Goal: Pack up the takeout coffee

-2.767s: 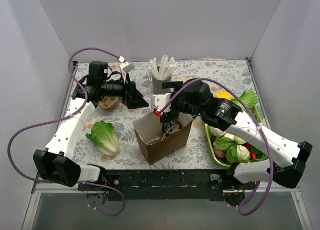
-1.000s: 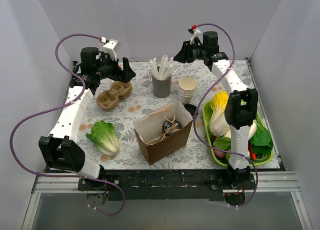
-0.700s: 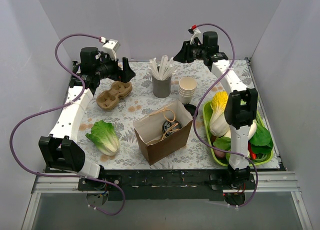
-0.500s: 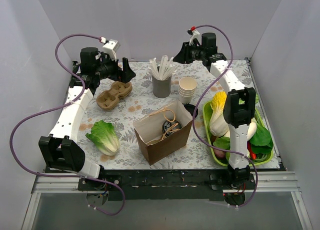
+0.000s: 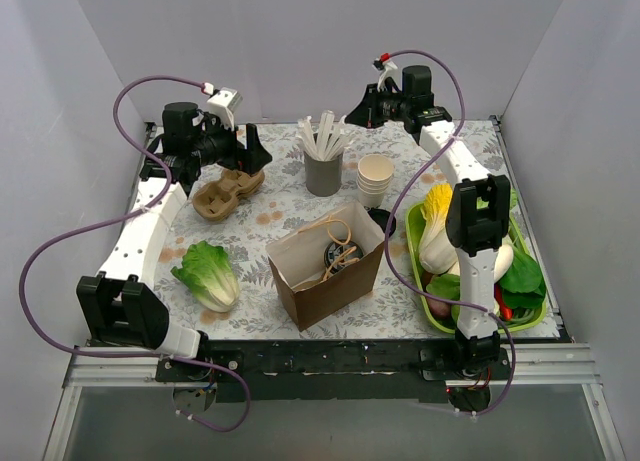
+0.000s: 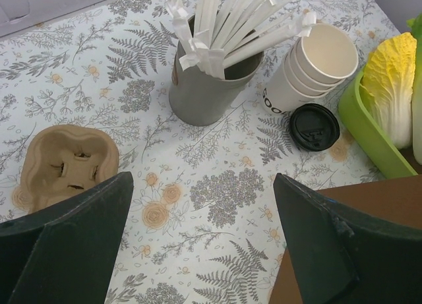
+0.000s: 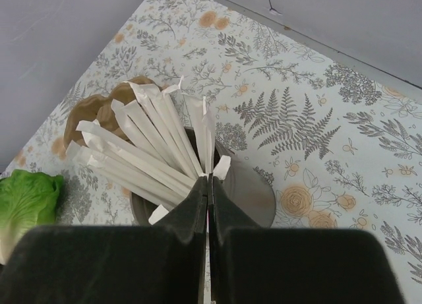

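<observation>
Left gripper (image 5: 252, 147) hangs over the rear left of the table with its jaws spread wide and nothing between them. It is above the cardboard cup carrier (image 6: 66, 162), which has no cup in either well. Nearer the front on that side lies a head of lettuce (image 5: 208, 273), well apart from the packing.

In the middle stands the brown paper bag (image 5: 330, 296), upright and open at the top. The takeout coffee (image 5: 333, 256) appears to be down inside it. From above, a round dark lid shows under the bag's twine handles, though the cup body is mostly hidden, so I cannot say whether it stands straight. If that reading is right, the main step is done, since the coffee is in the bag and neither arm is touching it.

Behind the bag is the grey cup of white sticks (image 6: 208, 86), and just to its right the stack of lidless cups (image 6: 310, 63). A black lid (image 6: 314, 126) lies on the table beside that stack, apparently loose, between it and the bag.

Right gripper (image 7: 208, 185) is pinched fully closed and holds nothing I can make out. It is raised over the rear of the table with its tips pointing mostly sideways, to the left, toward the sticks. Farthest right, the green tray (image 5: 414, 266) of vegetables sits apart from the task.

What may be left is small: perhaps adding a stick or closing the bag.
</observation>
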Robot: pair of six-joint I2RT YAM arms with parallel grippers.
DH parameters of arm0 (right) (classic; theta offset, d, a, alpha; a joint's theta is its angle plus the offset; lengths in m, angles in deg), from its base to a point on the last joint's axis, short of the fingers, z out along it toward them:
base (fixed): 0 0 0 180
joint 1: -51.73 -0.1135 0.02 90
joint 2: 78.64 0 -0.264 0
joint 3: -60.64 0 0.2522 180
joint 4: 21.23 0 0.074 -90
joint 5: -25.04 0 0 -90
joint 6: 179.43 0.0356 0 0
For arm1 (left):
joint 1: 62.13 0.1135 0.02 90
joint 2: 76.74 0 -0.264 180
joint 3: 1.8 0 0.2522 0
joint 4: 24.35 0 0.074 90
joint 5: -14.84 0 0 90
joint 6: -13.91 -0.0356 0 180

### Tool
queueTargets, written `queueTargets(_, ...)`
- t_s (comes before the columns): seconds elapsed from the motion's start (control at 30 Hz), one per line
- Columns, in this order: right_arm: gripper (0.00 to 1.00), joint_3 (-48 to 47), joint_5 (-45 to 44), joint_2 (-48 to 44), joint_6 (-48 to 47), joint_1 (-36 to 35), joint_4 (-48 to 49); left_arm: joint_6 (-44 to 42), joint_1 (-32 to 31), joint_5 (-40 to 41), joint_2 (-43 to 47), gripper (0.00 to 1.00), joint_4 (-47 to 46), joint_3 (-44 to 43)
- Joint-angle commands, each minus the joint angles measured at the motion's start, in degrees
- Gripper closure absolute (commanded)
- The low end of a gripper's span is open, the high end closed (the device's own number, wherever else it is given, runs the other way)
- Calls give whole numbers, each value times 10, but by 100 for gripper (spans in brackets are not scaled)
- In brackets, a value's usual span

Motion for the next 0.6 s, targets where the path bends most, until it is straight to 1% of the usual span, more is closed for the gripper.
queueTargets(0.0, 99, -22, 38, -48, 17, -2, 49, -9, 4, -13, 37, 11, -3, -2)
queueTargets(0.23, 99, -21, 42, -97, 25, -6, 64, -6, 3, -23, 21, 11, 2, -26)
queueTargets(0.37, 99, -10, 11, -103, 9, -10, 41, -1, 4, -28, 9, 11, -2, -34)
queueTargets(0.4, 89, -6, 5, -102, 6, -10, 35, 1, 3, -29, 5, 11, -3, -35)
queueTargets(0.43, 75, -3, -5, -99, 6, -9, 30, 2, 3, -29, 3, 11, -3, -35)
queueTargets(0.5, 53, -4, -26, -84, 5, -10, 17, 2, 3, -32, 0, 11, -3, -36)
queueTargets(0.53, 48, -6, -33, -80, 1, -10, 13, 3, 3, -33, -2, 11, -2, -37)
queueTargets(0.57, 45, -8, -43, -69, -1, -10, 7, 3, 4, -33, -3, 11, -3, -37)
